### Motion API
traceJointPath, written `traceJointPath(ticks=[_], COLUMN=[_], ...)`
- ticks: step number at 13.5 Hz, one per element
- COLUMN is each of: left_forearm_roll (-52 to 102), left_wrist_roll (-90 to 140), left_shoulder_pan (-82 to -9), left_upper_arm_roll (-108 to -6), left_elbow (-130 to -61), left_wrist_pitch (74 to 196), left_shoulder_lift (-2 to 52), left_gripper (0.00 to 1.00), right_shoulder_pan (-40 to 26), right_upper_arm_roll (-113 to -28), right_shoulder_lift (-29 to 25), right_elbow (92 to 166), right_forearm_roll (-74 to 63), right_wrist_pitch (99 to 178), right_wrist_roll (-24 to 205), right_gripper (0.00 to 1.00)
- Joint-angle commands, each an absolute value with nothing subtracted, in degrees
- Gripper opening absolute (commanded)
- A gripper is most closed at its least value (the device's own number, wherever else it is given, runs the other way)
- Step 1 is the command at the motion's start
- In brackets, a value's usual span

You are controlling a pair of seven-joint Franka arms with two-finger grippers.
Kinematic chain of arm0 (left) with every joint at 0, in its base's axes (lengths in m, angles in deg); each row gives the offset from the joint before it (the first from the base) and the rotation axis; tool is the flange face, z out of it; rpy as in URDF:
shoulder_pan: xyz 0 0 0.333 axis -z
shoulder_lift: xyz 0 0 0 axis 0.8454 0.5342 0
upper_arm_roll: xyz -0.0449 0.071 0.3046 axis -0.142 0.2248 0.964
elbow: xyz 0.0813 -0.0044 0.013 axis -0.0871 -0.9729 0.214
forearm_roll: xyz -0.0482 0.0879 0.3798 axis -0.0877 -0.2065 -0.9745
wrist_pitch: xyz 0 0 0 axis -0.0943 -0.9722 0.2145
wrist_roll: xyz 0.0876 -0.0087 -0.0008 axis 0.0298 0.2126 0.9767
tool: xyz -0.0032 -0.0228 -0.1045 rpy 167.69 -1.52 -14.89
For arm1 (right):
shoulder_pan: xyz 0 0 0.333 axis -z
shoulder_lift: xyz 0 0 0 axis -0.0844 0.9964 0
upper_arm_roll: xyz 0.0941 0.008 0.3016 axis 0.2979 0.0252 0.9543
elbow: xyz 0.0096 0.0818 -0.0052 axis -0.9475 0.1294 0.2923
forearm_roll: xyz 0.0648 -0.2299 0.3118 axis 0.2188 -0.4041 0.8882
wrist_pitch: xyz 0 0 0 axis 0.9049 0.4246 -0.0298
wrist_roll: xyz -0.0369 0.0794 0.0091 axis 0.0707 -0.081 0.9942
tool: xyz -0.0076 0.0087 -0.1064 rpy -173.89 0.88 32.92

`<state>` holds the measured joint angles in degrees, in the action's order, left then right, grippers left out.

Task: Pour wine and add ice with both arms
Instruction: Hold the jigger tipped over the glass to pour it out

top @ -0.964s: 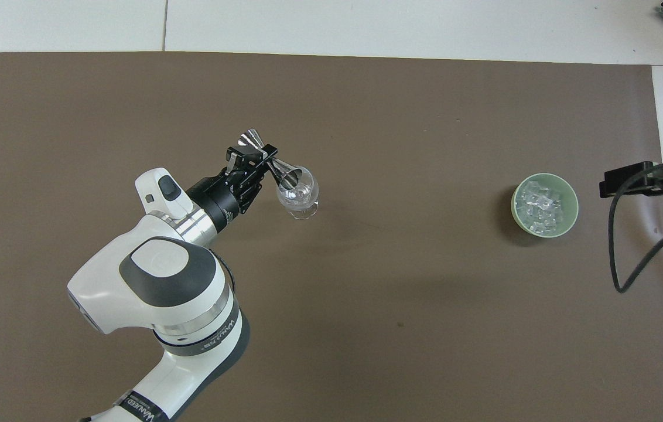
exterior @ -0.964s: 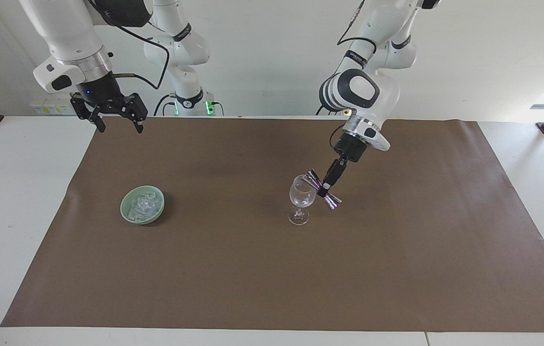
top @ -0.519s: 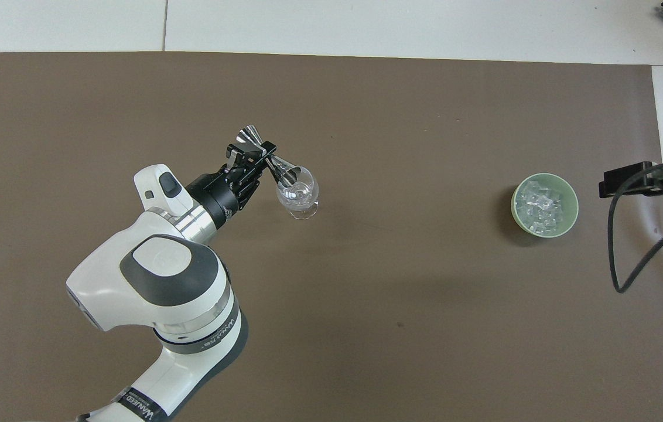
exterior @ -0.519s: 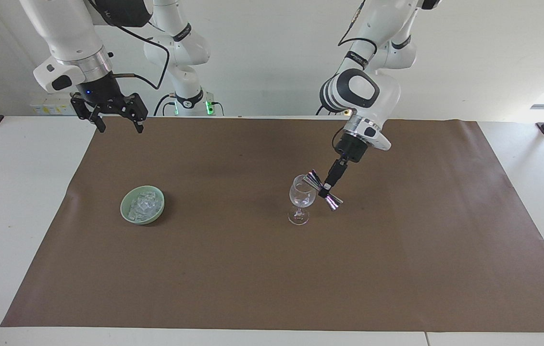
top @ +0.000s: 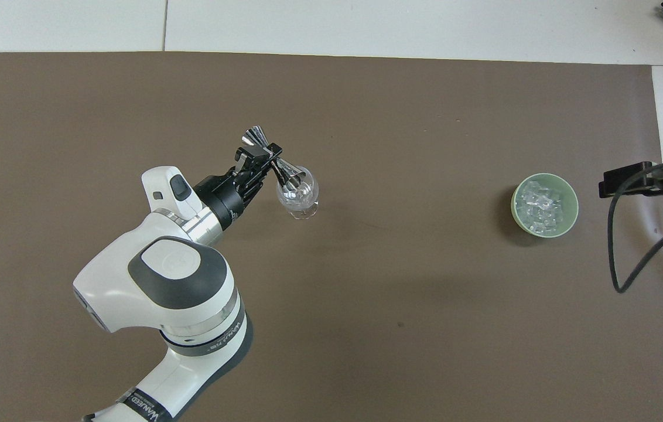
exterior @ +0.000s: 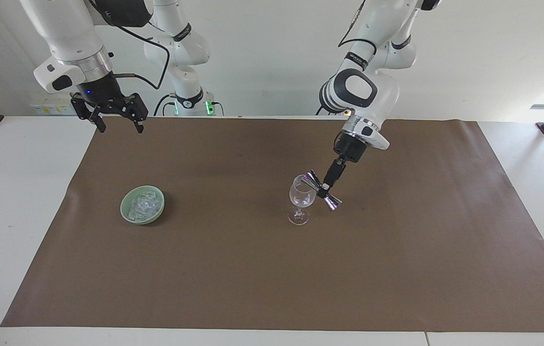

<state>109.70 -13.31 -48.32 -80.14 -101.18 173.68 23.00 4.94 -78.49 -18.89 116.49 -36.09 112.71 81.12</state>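
Left gripper (exterior: 323, 189) pinching metal jigger (exterior: 321, 190), now held still, mouth tipped over wine glass (exterior: 300, 201); pour looks nearly done; ice (exterior: 143, 203) untouched in green bowl (exterior: 127, 215) toward right arm's end; right gripper (exterior: 116, 121) waits, fingers spread

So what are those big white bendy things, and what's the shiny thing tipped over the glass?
They are two robot arms with pinching hands. One picture looks across the table at them. The other looks down from above their end. On the table lies a brown mat. The left gripper is shut on a shiny metal measuring cup, shaped like two little cones, and tilts one end over the wine glass. Toward the right arm's end of the table, a green bowl holds ice. The right gripper waits with its fingers open, up over the mat's edge.
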Motion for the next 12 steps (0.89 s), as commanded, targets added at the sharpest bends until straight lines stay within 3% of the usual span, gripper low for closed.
traceJointPath(ticks=[1, 12], left_forearm_roll=[109.10, 109.01], left_wrist_roll=[-16.28, -21.39], left_shoulder_pan=[-47.08, -46.90], left_upper_arm_roll=[-79.44, -79.44], left_elbow=[-99.86, -99.86], left_wrist_pitch=[175.43, 175.43], left_shoulder_lift=[23.68, 23.68], left_gripper=[0.00, 0.00], right_shoulder_pan=[5.19, 5.19], right_upper_arm_roll=[-78.38, -78.29], right_shoulder_lift=[-20.21, -20.21], right_elbow=[117.97, 117.97], right_forearm_roll=[-34.47, -34.47], right_wrist_pitch=[113.13, 113.40], right_wrist_roll=[82.26, 82.26], right_gripper=[1.00, 1.00])
